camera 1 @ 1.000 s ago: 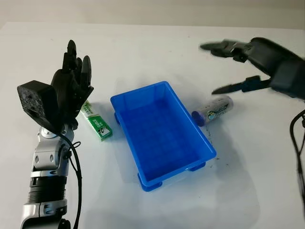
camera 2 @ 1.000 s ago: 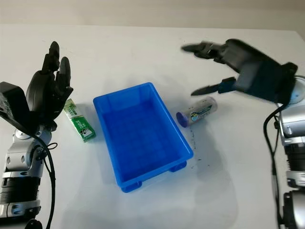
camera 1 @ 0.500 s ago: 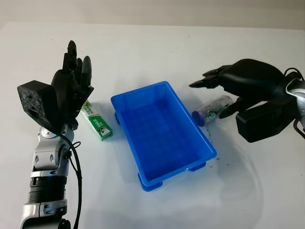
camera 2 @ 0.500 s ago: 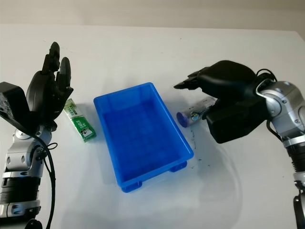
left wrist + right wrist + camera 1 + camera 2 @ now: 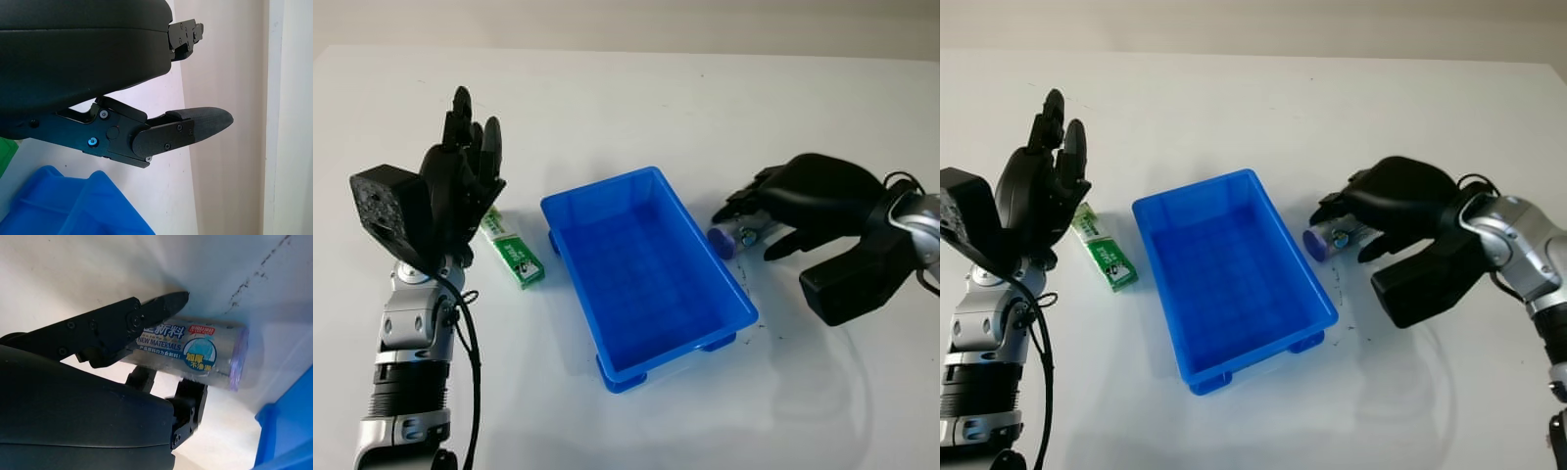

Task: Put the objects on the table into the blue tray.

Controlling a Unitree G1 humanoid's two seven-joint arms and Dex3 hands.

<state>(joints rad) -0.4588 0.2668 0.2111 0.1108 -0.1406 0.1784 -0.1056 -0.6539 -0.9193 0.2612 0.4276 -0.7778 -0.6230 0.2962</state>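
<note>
The blue tray (image 5: 600,187) stands empty at the middle of the table. Right of it lies a silver tube with a purple cap (image 5: 723,241), cap end toward the tray. My right hand (image 5: 750,228) has come down over the tube, with one finger (image 5: 128,324) along one side and the other fingers (image 5: 188,399) against the opposite side, closing on it while it still lies on the table. A green packet (image 5: 514,256) lies left of the tray. My left hand (image 5: 462,168) is raised above the table just left of the packet, open.
The white table (image 5: 607,88) runs wide behind and in front of the tray. Dark scuff marks (image 5: 744,284) streak the surface near the tray's right side. The right forearm (image 5: 904,221) crosses the table's right part.
My right hand swung down from high at the right and is closing around the tube, now covering most of it. The left hand, tray and packet have not moved.
</note>
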